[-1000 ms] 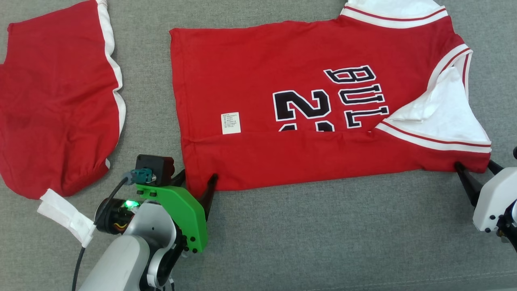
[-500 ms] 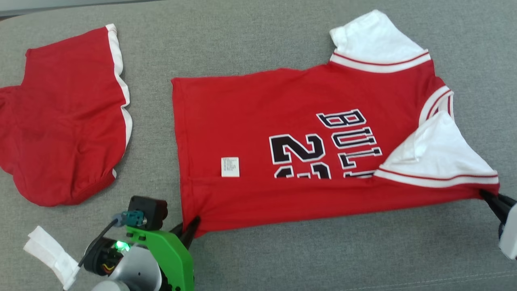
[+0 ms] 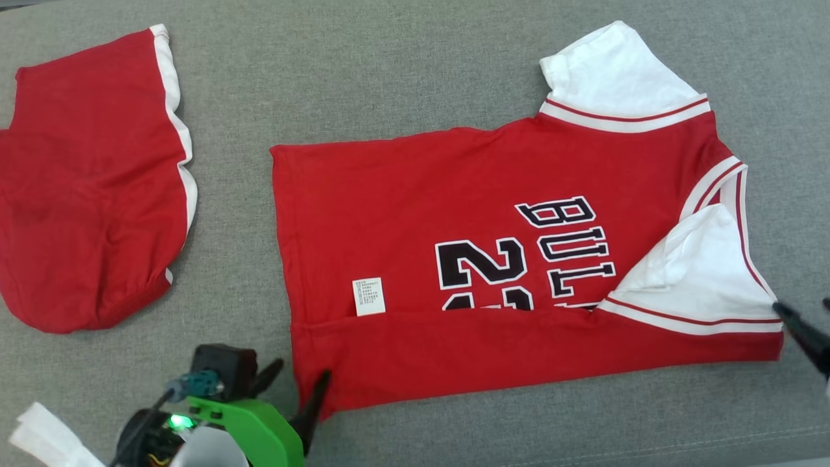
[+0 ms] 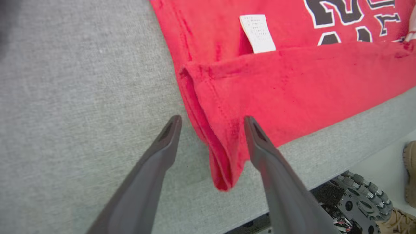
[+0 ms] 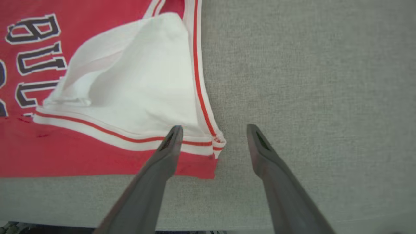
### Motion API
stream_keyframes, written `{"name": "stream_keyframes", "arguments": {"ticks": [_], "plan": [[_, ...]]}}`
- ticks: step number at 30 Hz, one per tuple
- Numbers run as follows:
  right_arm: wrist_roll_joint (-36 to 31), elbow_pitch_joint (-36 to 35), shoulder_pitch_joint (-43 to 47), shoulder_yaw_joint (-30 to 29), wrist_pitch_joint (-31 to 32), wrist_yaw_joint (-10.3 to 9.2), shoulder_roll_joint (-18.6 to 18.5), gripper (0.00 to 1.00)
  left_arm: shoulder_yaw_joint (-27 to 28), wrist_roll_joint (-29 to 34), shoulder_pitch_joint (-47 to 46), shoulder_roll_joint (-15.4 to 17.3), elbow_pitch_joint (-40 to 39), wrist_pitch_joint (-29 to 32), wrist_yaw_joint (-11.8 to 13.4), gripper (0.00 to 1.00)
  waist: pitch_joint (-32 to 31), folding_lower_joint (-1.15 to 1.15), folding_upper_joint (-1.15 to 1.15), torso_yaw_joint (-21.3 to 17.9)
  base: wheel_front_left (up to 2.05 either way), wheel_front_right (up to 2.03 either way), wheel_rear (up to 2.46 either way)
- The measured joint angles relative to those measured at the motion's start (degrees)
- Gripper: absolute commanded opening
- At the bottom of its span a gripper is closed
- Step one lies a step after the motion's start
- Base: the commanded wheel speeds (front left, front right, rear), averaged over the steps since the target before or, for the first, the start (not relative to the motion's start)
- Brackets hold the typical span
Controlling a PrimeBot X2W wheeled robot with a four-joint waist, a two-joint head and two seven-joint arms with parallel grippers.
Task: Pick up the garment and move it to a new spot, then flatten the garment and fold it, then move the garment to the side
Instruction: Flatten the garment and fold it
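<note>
Head view, left to right. A pair of red cloth shorts with white side trim (image 3: 91, 181) lies flat, well to the left of the left jaws and apart from everything else. A crumpled white cloth strip (image 3: 39, 441) on the left arm shows at the lower edge, just left of that arm's green plastic bracket (image 3: 253, 431). The left gripper (image 3: 301, 371) stands with its jaws spread. In the left wrist view this gripper (image 4: 213, 120) has the doubled near-left corner of the red jersey of knit cloth, with white sleeves and black lettering (image 3: 421, 214), between its two fingers, clamped by neither. Bare grey woven surface (image 3: 389, 78) extends left of the jaws as far as the shorts. Beyond the jaws, a near band of the jersey is folded back over the body. The band's straight edge meets the lower end of a white rectangular care label (image 3: 368, 296). The right gripper (image 3: 803, 305) is likewise spread. In the right wrist view this gripper (image 5: 213, 128) has its left finger over the striped sleeve trim at the near-right corner and its right finger over bare surface, which lies open to the right of the jaws.

Half a second earlier both grippers were pinched shut on these two corners. Both corners are now released.

Left wrist view, below the right finger: the surface's front edge, then the robot's dark wheeled base (image 4: 357, 198) and a tan shoe (image 4: 410, 172) on a pale floor.
</note>
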Motion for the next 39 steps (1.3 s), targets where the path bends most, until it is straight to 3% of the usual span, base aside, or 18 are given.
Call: {"name": "stream_keyframes", "arguments": {"ticks": [3,7,10,13,18,25,31,39], "plan": [[0.0,-1.5,-5.5,-1.3,-0.6,-0.01,-2.2,1.00,2.8,1.2,-2.2,1.0,-3.3,-1.2,1.1,1.00,1.0,0.00,0.00,-0.1,0.00,0.00,0.00],[-1.6,-0.6,-19.0,2.0,1.5,-0.01,-4.3,1.00,3.5,3.0,-12.5,0.8,-3.9,0.3,0.3,1.00,3.2,0.00,0.00,-0.1,0.00,0.00,0.00],[-4.7,3.3,-32.0,5.9,3.1,-0.01,-3.4,1.00,2.4,4.7,-22.2,-1.3,0.0,1.8,-1.0,1.00,5.8,0.00,0.00,0.1,0.00,0.00,0.00],[-7.7,9.9,-43.6,9.0,3.5,-0.01,-0.3,1.00,1.4,4.8,-30.8,-5.3,5.8,2.0,-2.1,1.00,8.7,0.01,0.00,0.6,0.00,0.00,0.00],[-14.2,21.8,-56.1,12.0,1.1,-0.01,2.7,1.00,-0.6,5.5,-40.0,-9.4,16.4,0.9,-4.3,1.00,13.6,0.01,0.00,2.0,0.00,0.00,0.00],[-16.9,35.2,-60.4,13.4,-5.6,-0.02,3.5,1.00,-2.9,5.8,-43.6,-11.7,23.2,-1.7,-6.9,1.00,16.4,0.01,0.00,6.3,0.00,0.00,0.00],[-15.7,39.7,-62.9,15.7,-8.2,-0.05,2.3,1.00,-2.5,5.8,-45.0,-11.1,25.3,-2.0,-7.5,1.00,16.6,0.01,0.00,8.8,0.00,0.00,0.00],[-13.4,42.9,-64.1,19.0,-8.9,-0.05,1.5,1.00,-3.0,5.7,-46.5,-10.8,28.2,-1.5,-7.9,1.00,16.0,0.00,0.00,8.4,0.00,0.00,0.00]]}}
